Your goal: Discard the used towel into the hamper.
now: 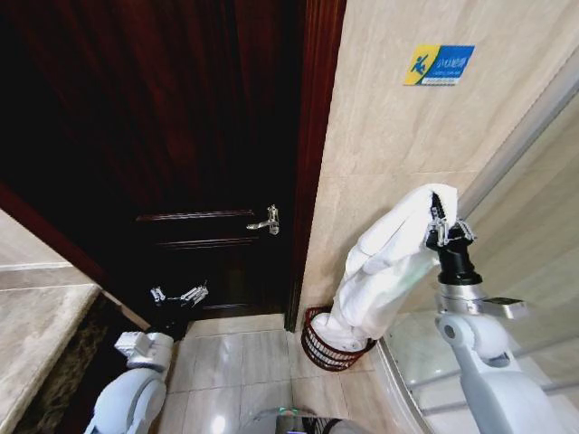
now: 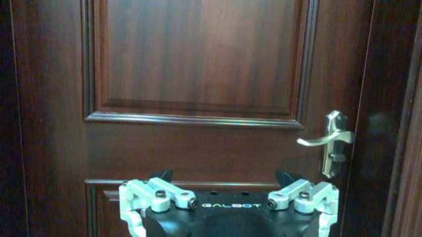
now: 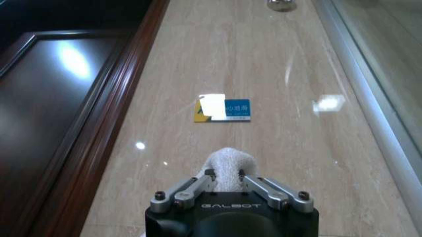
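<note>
Head view: right claw (image 1: pixel 441 223) pinches towel (image 1: pixel 384 267) above hamper (image 1: pixel 324 348)

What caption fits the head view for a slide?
Right gripper holds the white towel up, its lower end draped into the wicker hamper beside the dark door; left gripper idles low.

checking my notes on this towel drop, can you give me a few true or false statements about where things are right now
1. The right hand is shut on the white towel. True.
2. The towel's lower end reaches into the hamper. True.
3. The left hand grips the door handle. False: it is open, low before the dark door, apart from the handle.
4. The hamper stands on the counter. False: it is on the floor by the tiled wall.
</note>
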You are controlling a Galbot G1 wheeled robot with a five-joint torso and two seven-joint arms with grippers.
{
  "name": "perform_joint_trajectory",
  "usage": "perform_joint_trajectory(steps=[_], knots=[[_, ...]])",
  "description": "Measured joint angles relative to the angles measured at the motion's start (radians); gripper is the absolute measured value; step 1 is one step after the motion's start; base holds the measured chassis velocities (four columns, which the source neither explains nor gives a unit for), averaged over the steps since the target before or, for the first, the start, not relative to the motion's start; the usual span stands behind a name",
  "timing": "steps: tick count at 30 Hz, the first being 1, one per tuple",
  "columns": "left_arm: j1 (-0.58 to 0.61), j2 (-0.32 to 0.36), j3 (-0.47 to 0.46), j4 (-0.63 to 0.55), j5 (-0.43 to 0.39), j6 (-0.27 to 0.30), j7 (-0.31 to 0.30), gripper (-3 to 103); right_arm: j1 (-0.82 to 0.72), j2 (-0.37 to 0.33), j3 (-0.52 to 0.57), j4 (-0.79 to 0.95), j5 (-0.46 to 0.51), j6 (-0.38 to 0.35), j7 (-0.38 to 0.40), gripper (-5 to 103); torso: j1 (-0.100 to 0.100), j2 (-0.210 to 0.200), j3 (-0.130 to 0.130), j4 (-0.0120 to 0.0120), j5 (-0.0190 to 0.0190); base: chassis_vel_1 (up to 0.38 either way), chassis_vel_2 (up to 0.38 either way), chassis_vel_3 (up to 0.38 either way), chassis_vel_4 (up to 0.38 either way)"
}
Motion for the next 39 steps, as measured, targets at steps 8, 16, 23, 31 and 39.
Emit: perform_joint_trajectory(steps=[8,16,23,31,39], knots=[[0.0,0.0,0.0,0.0,0.0,0.0,0.0,100,0.001,0.01,-0.011,-0.033,-0.005,0.014,-0.006,8,0.0,0.0,0.0,0.0,0.0001,0.0,0.0,0.0,0.0],[0.0,0.0,0.0,0.0,0.0,0.0,0.0,100,0.006,0.024,-0.024,-0.071,-0.015,0.026,-0.02,8,0.0,0.0,0.0,0.0,0.0001,0.0,0.0,0.0,0.0],[0.0,0.0,0.0,0.0,0.0,0.0,0.0,100,-0.001,0.044,-0.031,-0.114,-0.019,0.042,-0.042,8,0.0,0.0,0.0,0.0,0.0001,0.0,0.0,0.0,0.0],[0.0,0.0,0.0,0.0,0.0,0.0,0.0,100,0.003,0.05,-0.039,-0.157,-0.02,0.056,-0.064,8,0.0,0.0,0.0,0.0,0.0,0.0,0.0,0.0,0.0],[0.0,0.0,0.0,0.0,0.0,0.0,0.0,100,0.009,0.063,-0.047,-0.221,-0.028,0.076,-0.086,8,0.0,0.0,0.0,0.0,0.0002,0.0,0.0,0.0,0.0]])
